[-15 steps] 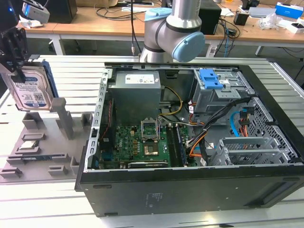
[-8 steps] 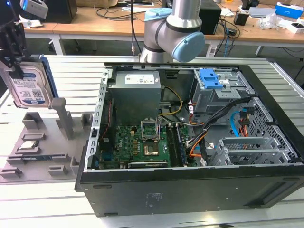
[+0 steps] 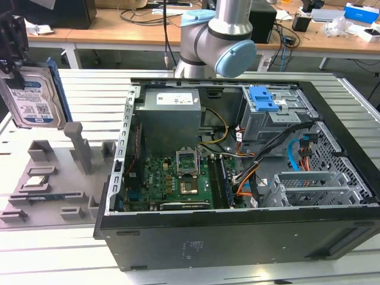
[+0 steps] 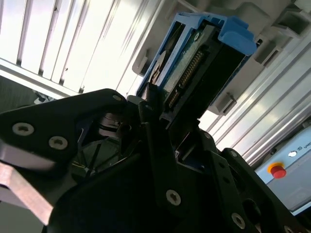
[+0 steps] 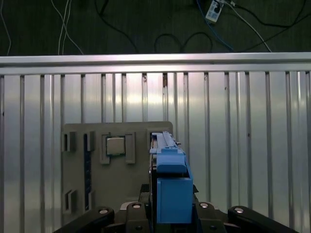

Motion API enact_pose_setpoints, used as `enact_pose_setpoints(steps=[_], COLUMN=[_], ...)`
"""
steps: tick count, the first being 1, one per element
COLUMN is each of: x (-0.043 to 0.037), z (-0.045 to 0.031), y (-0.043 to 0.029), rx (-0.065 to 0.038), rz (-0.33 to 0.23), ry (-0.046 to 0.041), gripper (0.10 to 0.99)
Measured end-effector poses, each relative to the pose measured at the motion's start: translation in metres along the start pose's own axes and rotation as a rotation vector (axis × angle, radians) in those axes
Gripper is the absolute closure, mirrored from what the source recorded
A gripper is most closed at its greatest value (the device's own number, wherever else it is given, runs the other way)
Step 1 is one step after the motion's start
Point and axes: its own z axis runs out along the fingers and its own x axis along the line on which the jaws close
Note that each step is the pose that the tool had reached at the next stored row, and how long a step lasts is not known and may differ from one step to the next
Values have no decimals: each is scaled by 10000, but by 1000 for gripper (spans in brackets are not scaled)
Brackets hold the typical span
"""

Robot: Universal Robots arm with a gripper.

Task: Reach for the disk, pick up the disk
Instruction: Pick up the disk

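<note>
Gripper (image 4: 163,104), nearest the lens in the second wrist view, is seen clamped on the disk (image 4: 194,63), 1 edge of the drive taken between its fingers. The disk is held upright above the grey fixture tray (image 3: 56,181), apart from it. The pick-up step is judged complete. Any further lift calls for a firm clamp and clearance from the tray's posts.

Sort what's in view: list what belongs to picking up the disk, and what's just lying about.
Job in hand: disk, held upright in the air; gripper, clamped on it.

Lying about: grey fixture tray; square chip in its recess; open computer case; its power supply; blue latch piece.
</note>
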Motion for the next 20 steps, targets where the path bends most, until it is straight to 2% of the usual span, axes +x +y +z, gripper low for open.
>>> enact_pose_setpoints(steps=[3,20], x=[-1,-2], z=[-90,-426], y=[1,4], rx=[-5,-26], rz=[0,0], ry=[0,0], gripper=[725,725])
